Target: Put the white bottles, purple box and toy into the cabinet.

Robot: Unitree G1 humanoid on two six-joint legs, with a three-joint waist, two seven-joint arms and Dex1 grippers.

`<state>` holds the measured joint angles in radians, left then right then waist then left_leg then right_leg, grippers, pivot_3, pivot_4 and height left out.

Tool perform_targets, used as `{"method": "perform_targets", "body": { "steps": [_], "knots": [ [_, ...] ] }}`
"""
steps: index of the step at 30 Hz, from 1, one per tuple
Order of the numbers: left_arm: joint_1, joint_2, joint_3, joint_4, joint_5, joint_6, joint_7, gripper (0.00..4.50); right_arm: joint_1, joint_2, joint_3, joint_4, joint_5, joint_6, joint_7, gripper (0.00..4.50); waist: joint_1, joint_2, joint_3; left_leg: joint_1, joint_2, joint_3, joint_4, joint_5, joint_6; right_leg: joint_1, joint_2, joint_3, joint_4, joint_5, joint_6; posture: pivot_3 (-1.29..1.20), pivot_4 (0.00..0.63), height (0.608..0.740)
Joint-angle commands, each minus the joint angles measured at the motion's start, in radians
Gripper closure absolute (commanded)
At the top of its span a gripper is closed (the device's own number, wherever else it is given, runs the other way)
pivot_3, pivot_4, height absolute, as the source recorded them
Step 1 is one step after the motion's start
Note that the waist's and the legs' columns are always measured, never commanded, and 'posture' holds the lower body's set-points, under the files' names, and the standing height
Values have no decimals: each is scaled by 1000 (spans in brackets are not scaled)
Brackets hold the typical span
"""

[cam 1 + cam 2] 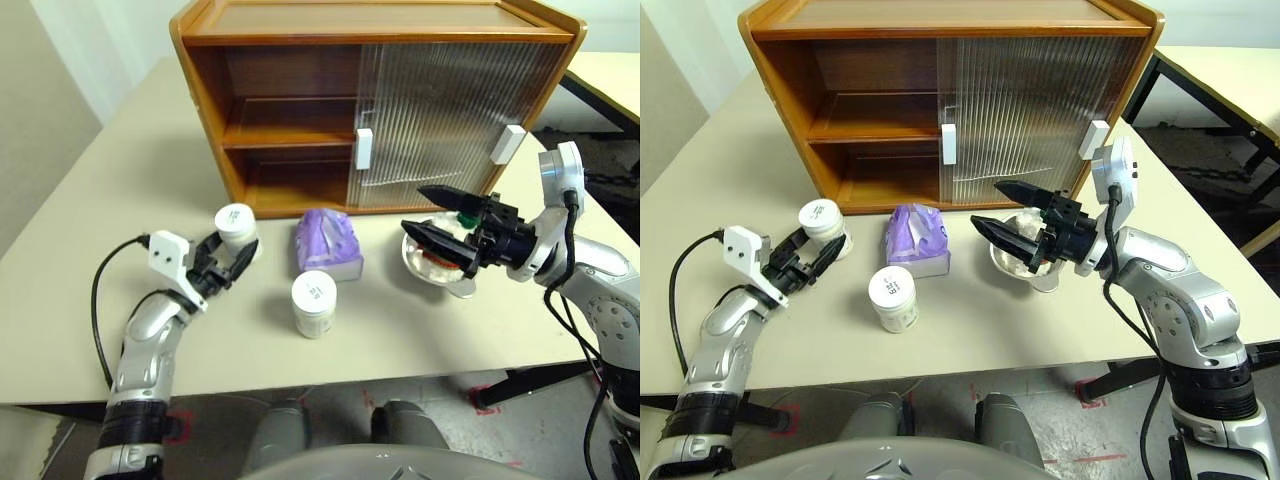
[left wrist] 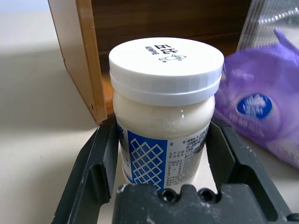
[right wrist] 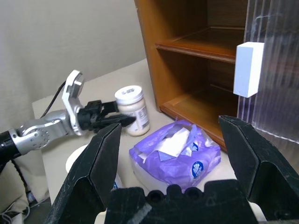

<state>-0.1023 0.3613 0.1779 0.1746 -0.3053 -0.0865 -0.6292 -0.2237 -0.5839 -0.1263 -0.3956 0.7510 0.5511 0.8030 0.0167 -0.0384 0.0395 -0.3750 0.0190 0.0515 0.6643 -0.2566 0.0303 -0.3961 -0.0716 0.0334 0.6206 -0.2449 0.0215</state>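
Cabinet (image 1: pixel 380 100) at the far side of the table (image 1: pixel 100 230): orange-brown frame, ribbed translucent doors both slid to the right half, white handles, left half open showing the inner shelf.

Right arm reaches in from the right, raised over the table, gripper pointing left and about level. Right gripper (image 1: pixel 425 212) spread wide, holding nothing, hovering over a steel bowl (image 1: pixel 440 265) that sits near the cabinet's right door. The toy (image 1: pixel 1025 255) lies in that bowl, mostly hidden behind the fingers: white fluff and a bit of red.

Left arm comes up from the near left, forearm low over the table, gripper level and angled toward the cabinet. Left gripper (image 1: pixel 232 257) has its fingers either side of the far white bottle (image 1: pixel 236 226), partly spread; left wrist view shows both fingers beside the jar body, contact not clear.

Purple box (image 1: pixel 327 243): lilac, crinkly top torn open, on the table in front of the cabinet, between bottle and bowl.

Near white bottle (image 1: pixel 314 303) stands upright just near of the purple box, untouched.

Left wrist view adds the jar's blue lattice label and printed lid. Right wrist view adds white tissue poking from the box's opening.
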Motion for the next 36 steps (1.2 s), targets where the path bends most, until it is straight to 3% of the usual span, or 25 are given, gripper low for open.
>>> {"method": "perform_targets", "body": {
  "steps": [1,16,36],
  "knots": [
    [-69,-16,-15,-36,4,12,32,1460,8,0,-8,-19,-4,-10,-5,0,-2,0,0,0,0,0,0,0,0,0,0,0,0,0,0,-28,0,740],
    [-255,-88,-75,61,46,88,116,1460,61,2,-35,-74,8,-9,-51,0,-51,0,0,0,-1,1,0,3,4,0,3,3,0,0,1,-89,0,740],
    [-494,-141,-84,474,127,-10,202,1460,74,3,-41,-101,16,-5,-84,0,-57,-1,0,0,-3,0,1,3,5,2,3,4,0,1,4,-117,0,740]
  ]
}}
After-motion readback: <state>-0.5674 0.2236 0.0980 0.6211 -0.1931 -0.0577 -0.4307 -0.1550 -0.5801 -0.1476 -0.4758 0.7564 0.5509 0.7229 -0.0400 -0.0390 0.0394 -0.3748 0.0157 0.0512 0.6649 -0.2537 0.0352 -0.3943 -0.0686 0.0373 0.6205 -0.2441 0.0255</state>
